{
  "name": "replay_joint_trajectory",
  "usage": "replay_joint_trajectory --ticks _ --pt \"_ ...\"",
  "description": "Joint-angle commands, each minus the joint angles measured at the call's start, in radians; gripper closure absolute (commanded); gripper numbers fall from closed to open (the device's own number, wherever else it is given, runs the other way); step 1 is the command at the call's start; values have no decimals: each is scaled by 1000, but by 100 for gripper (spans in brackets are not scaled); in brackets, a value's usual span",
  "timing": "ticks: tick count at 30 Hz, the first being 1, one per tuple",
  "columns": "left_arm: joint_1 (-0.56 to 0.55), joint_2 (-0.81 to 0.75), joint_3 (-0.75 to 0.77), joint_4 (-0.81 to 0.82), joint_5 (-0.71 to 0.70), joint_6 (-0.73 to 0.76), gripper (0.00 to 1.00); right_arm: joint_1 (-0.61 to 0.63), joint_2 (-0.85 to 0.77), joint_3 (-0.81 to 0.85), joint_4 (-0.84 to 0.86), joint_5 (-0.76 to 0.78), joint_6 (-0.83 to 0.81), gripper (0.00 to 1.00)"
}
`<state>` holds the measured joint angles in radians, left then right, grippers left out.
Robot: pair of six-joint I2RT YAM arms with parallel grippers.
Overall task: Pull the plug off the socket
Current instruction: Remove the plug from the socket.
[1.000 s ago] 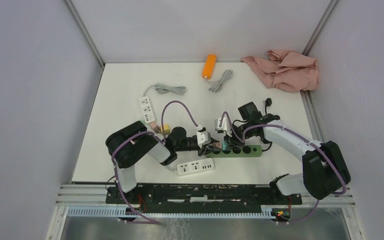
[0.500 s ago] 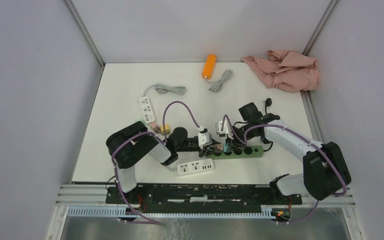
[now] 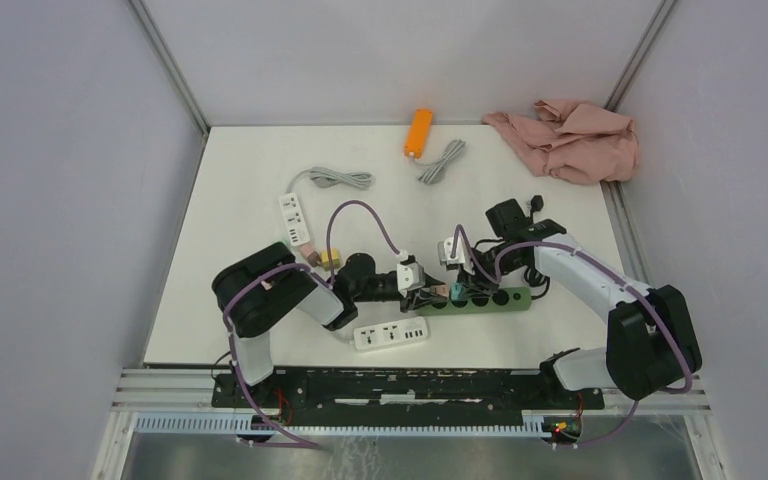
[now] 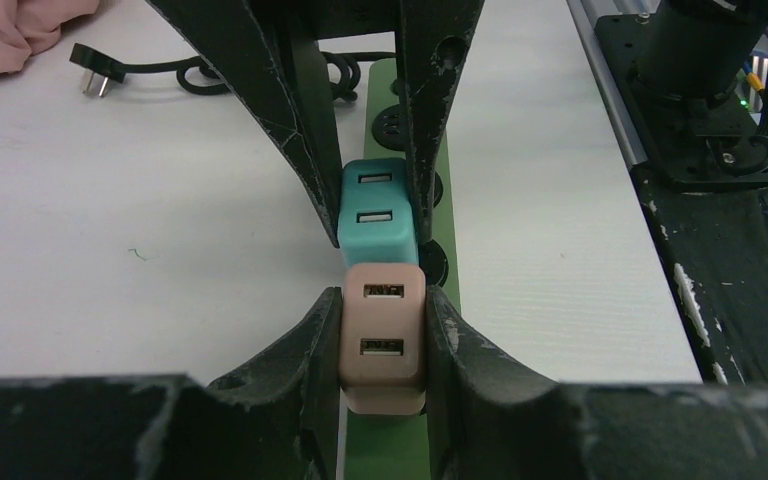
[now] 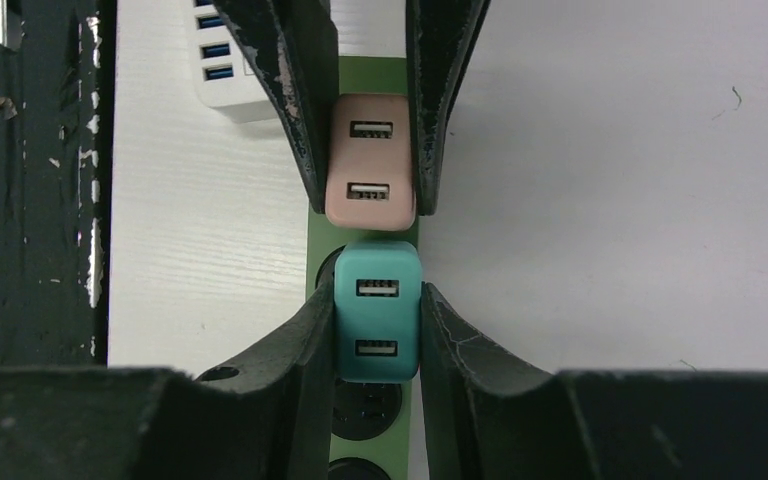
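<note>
A green power strip, the socket [image 3: 500, 298], lies near the table's front with two USB charger plugs standing on it side by side. My left gripper [image 4: 382, 310] is shut on the pink plug [image 4: 382, 335], one finger on each side. Just beyond it the right gripper [image 5: 377, 320] is shut on the teal plug [image 5: 377, 315] in the same way. The two plugs almost touch, and the grippers face each other along the green strip [image 4: 447, 225]. Their prongs are hidden, so I cannot tell whether either plug is seated.
A white power strip [image 3: 390, 334] lies just in front of the green one. Another white strip [image 3: 295, 218] with a grey cable sits at the back left. Further back are an orange block [image 3: 418, 132], a pink cloth [image 3: 570, 138] and a black coiled cable [image 4: 260, 75].
The right gripper has moved a little right and back with the teal plug. The green strip has shifted slightly with it, while the left gripper keeps its hold on the pink plug.
</note>
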<state>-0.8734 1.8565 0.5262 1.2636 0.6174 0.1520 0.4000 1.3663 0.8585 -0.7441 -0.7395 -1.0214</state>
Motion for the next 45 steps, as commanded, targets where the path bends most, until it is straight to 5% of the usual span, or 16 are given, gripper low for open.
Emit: replay_joint_trajectory --ticks 1,14,18,25,28,32,36,41,45 --pt "11 24 -9 -47 -29 38 97 7 -28 55 -186 -184 -174 100" --pt "12 29 -3 -54 -24 37 97 16 -1 50 159 -110 312 100" --pt "12 27 -3 -54 -25 37 97 -31 -17 54 80 -99 211 100" --pt "11 29 -5 -53 -24 36 97 -18 19 68 -318 -240 -328 100" --pt "12 30 -2 -52 -23 34 97 27 22 79 -254 -266 -241 100" --pt "12 32 -3 -55 -22 32 97 45 4 66 31 -220 189 100" --pt "11 35 3 -59 -23 32 97 6 -3 75 86 -205 280 100" --pt "12 36 3 -62 -23 32 97 -55 -24 90 -38 -229 157 100" --pt "12 36 4 -63 -22 31 97 -56 -18 104 -262 -303 -153 100"
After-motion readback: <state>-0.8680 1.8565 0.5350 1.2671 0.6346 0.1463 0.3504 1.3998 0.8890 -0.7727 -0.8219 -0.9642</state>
